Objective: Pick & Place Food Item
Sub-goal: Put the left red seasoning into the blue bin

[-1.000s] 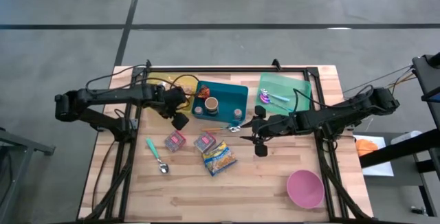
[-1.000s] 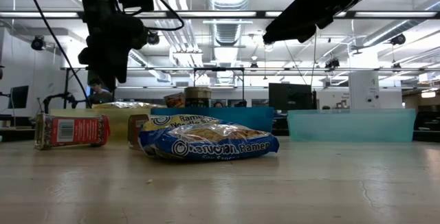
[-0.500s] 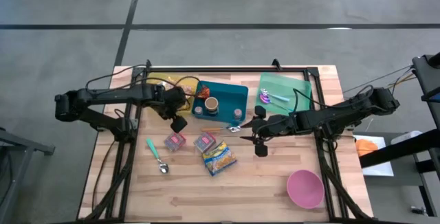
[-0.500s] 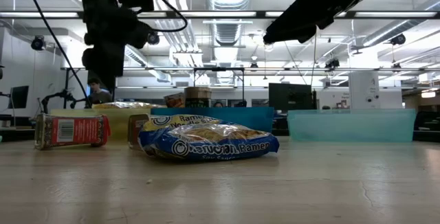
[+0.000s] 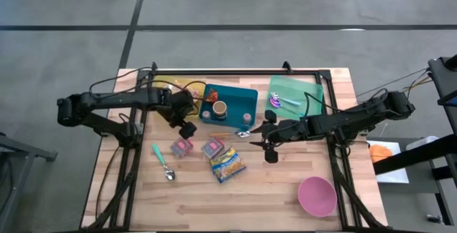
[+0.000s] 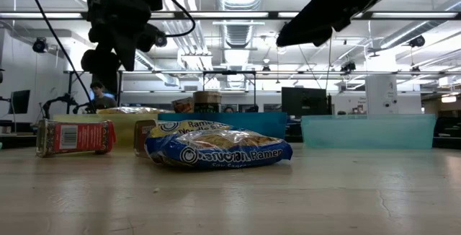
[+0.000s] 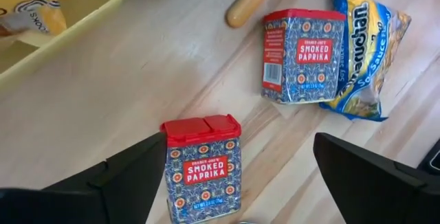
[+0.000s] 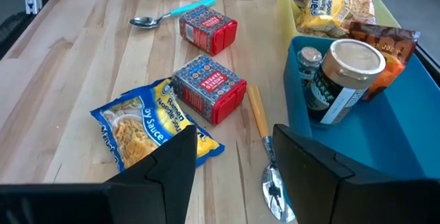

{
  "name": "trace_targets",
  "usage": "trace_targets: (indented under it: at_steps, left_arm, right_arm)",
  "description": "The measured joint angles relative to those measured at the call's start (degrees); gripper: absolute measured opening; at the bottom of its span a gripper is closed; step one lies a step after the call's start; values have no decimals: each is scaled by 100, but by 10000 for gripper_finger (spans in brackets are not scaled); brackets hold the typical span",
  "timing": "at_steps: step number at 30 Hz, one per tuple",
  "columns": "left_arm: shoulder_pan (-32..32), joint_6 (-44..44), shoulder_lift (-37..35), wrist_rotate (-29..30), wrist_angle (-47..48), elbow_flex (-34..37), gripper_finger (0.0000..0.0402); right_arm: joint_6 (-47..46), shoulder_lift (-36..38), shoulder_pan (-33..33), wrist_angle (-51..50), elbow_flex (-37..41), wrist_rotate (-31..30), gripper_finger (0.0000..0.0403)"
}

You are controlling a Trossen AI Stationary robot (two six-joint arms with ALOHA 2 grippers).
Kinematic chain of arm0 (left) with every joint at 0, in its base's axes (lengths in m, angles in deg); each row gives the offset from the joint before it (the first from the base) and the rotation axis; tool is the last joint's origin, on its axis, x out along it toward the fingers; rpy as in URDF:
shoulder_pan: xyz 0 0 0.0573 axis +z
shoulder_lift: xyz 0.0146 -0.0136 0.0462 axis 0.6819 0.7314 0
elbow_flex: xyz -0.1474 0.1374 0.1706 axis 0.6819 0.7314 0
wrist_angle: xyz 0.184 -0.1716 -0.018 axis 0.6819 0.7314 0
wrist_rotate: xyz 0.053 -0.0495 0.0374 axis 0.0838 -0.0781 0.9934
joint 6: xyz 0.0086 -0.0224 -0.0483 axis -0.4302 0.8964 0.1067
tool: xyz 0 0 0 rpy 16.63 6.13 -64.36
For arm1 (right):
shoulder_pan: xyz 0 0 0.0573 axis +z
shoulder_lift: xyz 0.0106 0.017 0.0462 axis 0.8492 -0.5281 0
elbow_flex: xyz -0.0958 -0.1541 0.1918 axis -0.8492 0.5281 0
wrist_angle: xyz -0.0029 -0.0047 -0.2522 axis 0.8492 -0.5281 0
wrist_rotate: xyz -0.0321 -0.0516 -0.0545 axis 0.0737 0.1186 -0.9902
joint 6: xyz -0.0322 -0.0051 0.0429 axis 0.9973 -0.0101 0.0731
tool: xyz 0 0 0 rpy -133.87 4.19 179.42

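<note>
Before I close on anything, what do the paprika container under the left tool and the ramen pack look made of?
Paprika container: looks like a printed metal tin with a red, likely plastic, flip lid; crisp flat sides, sharp edges. Cardboard can't be ruled out.
Ramen pack: thin glossy plastic film, judging by the wrinkles, the shine and its crimped end.

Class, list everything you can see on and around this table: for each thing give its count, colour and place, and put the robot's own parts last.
Paprika tins: two, red and blue, mid table, apart.
Noodle packet: one, blue and yellow, beside the right-hand tin.
Teal-handled spoon: one, left of the tins.
Wooden-handled spoon: one, in front of the blue bin.
Yellow bin: one, holding snack packets.
Blue bin: one, holding jars.
Green tray: one, back right.
Pink bowl: one, front right.
Table: one, light wood.
Left gripper: open, above the left tin.
Right gripper: open, empty, beside the wooden-handled spoon.
</note>
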Motion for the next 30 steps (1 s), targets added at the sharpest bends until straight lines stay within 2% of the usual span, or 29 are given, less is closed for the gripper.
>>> trace_targets:
  at_steps: [6,15,21,30]
  left_arm:
    - [-1,-242,2,155,-188,0,374]
    - [-1,-120,2,860,-213,0,375]
    - [-8,-460,4,379,-362,2,375]
    - [-12,-565,4,674,-486,7,375]
  right_arm:
    - [-39,0,0,-43,0,0,190]
    - [-61,0,0,-50,0,0,190]
    - [-61,0,0,-72,0,61,190]
    - [-61,0,0,-70,0,133,189]
